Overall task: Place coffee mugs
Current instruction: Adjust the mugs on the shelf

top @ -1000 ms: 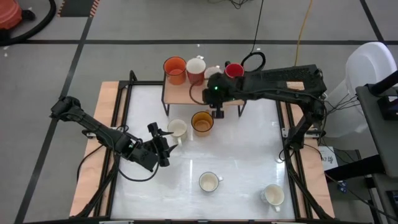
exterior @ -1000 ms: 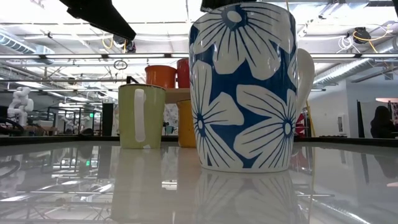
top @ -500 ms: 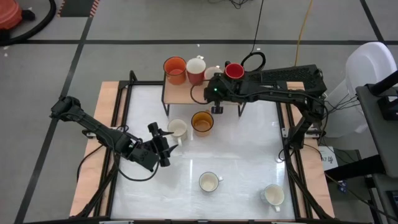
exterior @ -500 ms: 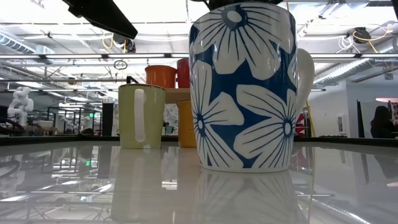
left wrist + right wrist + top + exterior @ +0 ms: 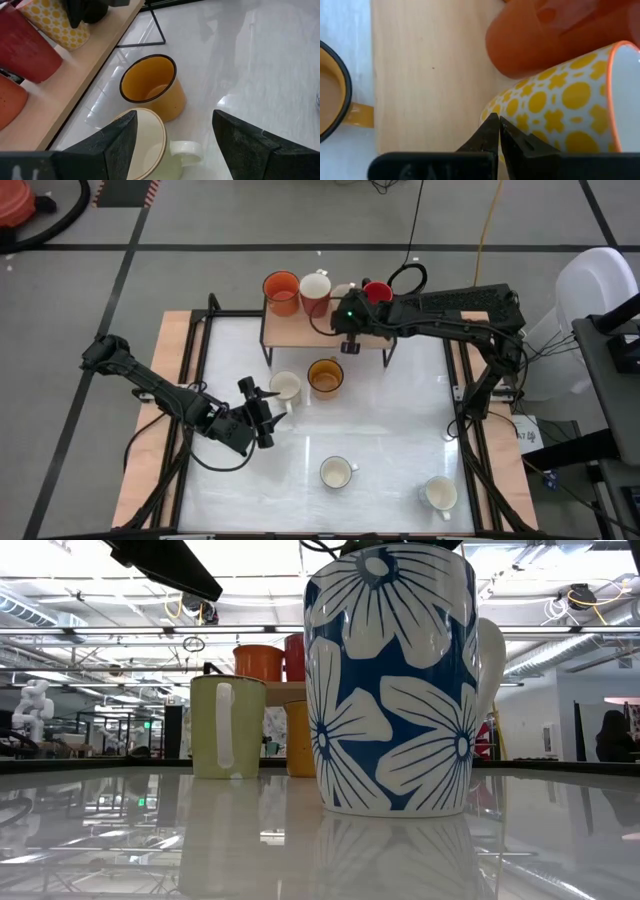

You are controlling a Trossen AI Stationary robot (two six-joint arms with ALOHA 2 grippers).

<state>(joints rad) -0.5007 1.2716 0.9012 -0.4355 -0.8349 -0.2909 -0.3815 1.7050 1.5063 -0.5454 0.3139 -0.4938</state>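
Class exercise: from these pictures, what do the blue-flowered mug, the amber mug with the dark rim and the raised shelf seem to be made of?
Blue-flowered mug: probably glazed ceramic; glossy, with bright highlights. Amber mug: glazed ceramic or possibly enamelled metal; smooth body and a thin dark rim leave it open. Shelf: pale unfinished-looking wood; matt, with faint grain.

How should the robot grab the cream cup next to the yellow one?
Probably by the rim. The cream mug stands upright with its mouth open, lower than the left claw fingers, which are open. Come from above, one finger inside and one outside, on the side away from the handle and the amber mug close beside it.
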